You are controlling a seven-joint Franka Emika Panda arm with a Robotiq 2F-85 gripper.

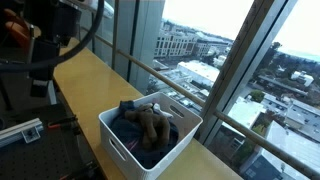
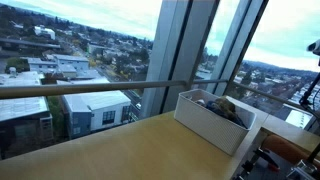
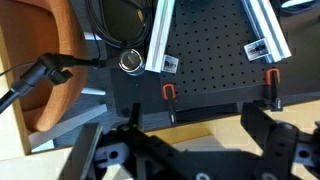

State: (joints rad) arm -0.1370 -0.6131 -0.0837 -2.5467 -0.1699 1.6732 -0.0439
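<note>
the jaws stand as wide apart as they go and hold nothing. in the wrist view both fingers hang in free air, with no thing between them.

straight below the jaws lies a black perforated metal board (image 3: 215, 60). two silver aluminium rails (image 3: 158, 35) run across it on the far side of the jaws. two small orange-handled clamps (image 3: 168, 92) sit at its near edge, probably to keep it from sliding. an orange-brown upholstered chair (image 3: 55, 70) stands off to one side of the jaws.

the white rectangular plastic bin (image 1: 122, 150) rests on the long pale wooden bench (image 1: 90, 80) by the window, well apart from the jaws. it is heaped with a dark blue cloth (image 1: 128, 125) and brown soft toys (image 1: 150, 122), and its walls keep that loose pile together. in the opposite view the bin (image 2: 210, 130) sits close to the railing, its open top free from above.
</note>
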